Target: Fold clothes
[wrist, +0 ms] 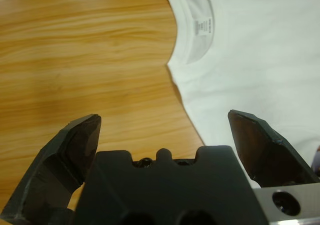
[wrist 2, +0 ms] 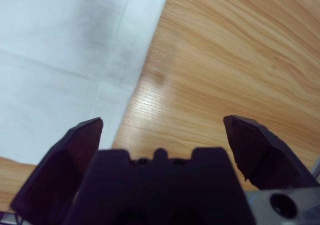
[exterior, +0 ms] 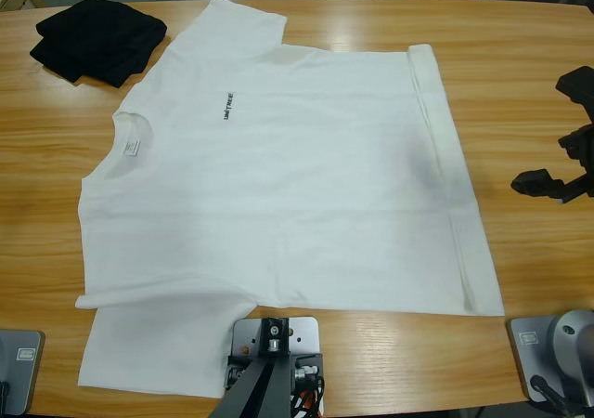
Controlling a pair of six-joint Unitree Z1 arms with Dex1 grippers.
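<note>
White T-shirt (exterior: 297, 186) flat on the table (exterior: 520, 74), both grippers' jaws spread wide, empty, touching nothing.

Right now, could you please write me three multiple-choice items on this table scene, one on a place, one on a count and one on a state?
1. Where does the black garment lie?
A. upper-left of the table
B. on the T-shirt's hem
C. in a pincer

2. How many garments are on the table?
A. one
B. two
C. three

3. How does the white T-shirt lie?
A. rolled up
B. spread flat
C. hanging

Answers: 1 A, it sits by the shirt's sleeve; 2 B, one white, one black; 3 B, both sleeves lie out.
</note>
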